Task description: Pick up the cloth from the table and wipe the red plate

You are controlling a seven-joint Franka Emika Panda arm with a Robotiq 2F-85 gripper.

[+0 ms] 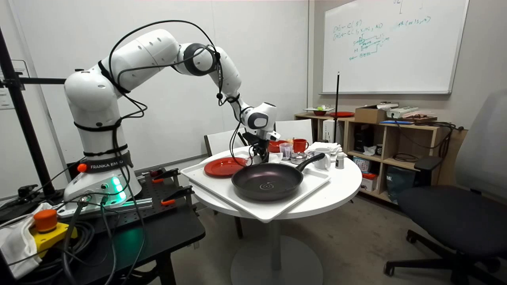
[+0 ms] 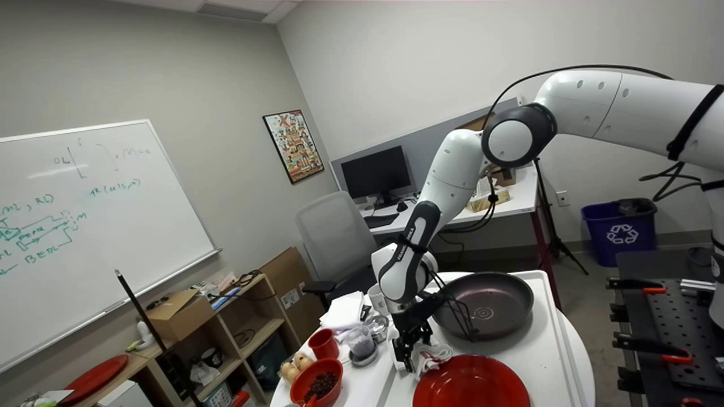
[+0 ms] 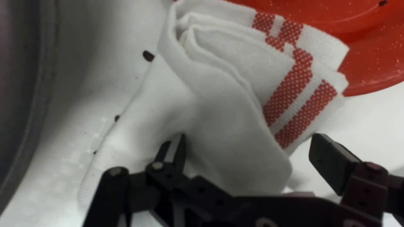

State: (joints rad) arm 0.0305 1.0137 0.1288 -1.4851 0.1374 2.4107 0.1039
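The gripper (image 3: pixel 248 143), fingers wide apart, straddles the fold of a white cloth (image 3: pixel 221 104) overlapping the red plate (image 3: pixel 375 63), which the wrist view crops; in an exterior view the plate shows nearly whole, the cloth hard to make out behind the pan (image 1: pixel 267 184)

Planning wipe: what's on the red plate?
Wrist view: a dark speck and pale dots, maybe glare, on the red plate. The cloth hides part of its rim; anything beneath is covered.
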